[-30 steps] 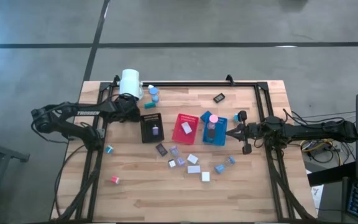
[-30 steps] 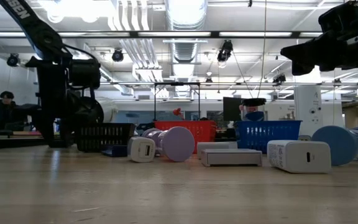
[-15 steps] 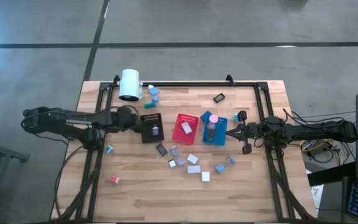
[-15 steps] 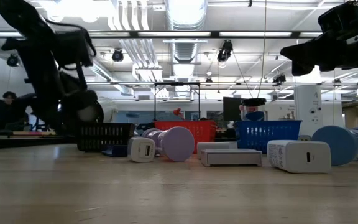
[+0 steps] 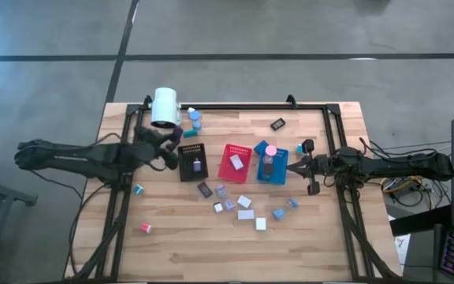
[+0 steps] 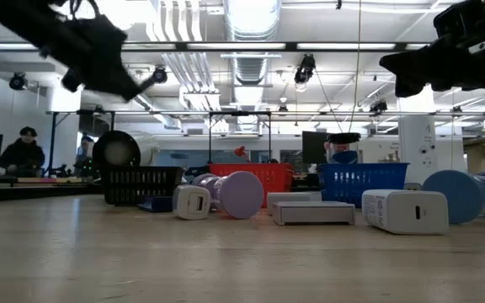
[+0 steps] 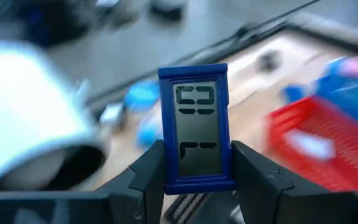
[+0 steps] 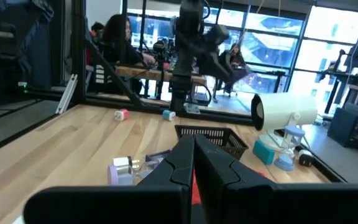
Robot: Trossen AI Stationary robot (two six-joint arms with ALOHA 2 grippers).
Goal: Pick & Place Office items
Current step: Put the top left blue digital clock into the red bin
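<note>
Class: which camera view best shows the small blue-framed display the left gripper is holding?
The left wrist view: the blue-framed display fills the centre, upright between the left gripper fingers. The high view shows only a tiny purplish speck at that gripper beside the black tray. The low and right wrist views do not show it clearly.

Overhead looks down; low camera level; both share trays (image 5: 235, 162)

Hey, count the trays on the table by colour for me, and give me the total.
black tray: 1
red tray: 1
blue tray: 1
Total: 3
</note>
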